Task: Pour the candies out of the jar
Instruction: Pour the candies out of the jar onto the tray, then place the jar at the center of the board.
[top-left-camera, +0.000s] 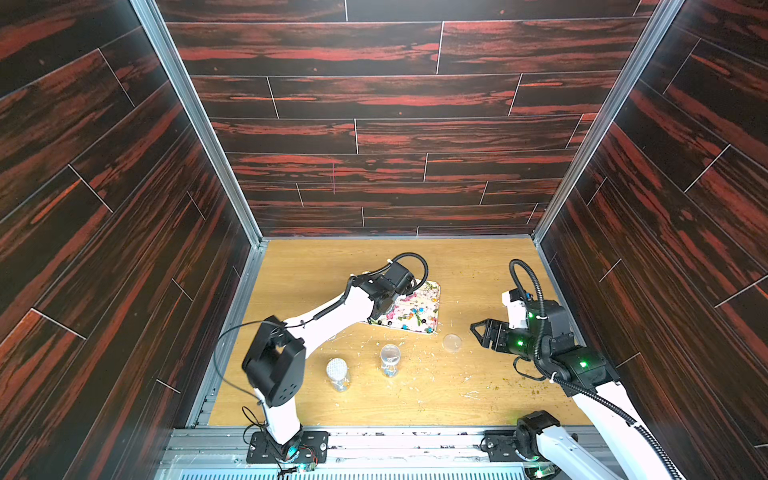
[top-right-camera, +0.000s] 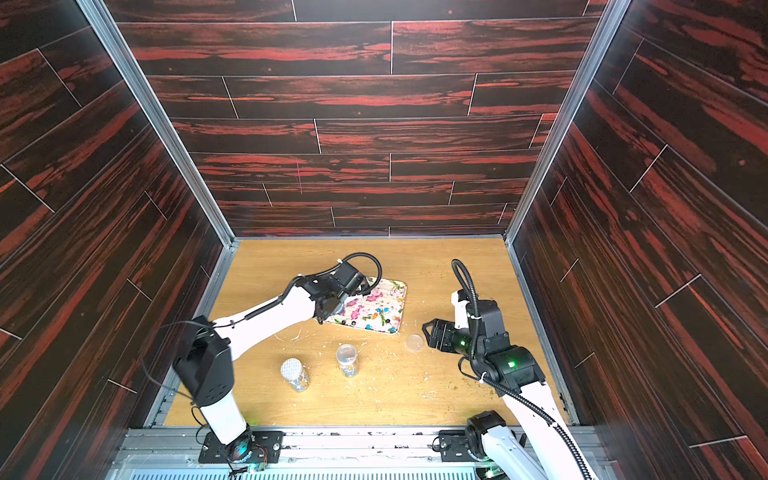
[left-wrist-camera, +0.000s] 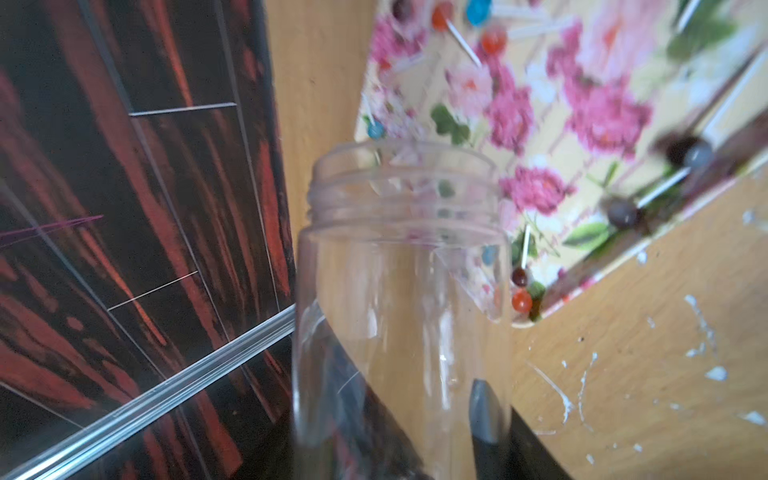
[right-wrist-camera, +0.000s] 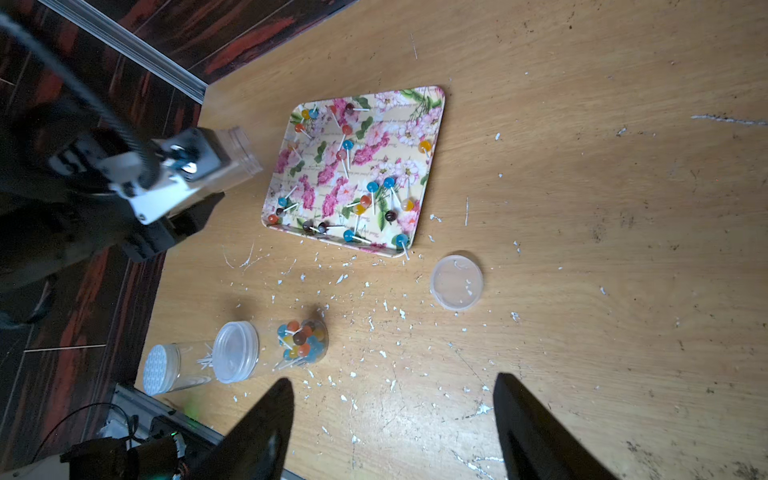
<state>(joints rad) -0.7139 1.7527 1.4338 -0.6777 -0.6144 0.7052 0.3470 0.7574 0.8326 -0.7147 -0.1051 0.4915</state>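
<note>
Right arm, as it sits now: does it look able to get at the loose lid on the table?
Probably yes. The right gripper is open and the lid lies flat on bare table just ahead of it, nothing between them; the tray sits beside the lid, apart from it.

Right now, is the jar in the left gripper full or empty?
Empty: the left wrist view looks straight through the jar, and candies lie on the tray.
</note>
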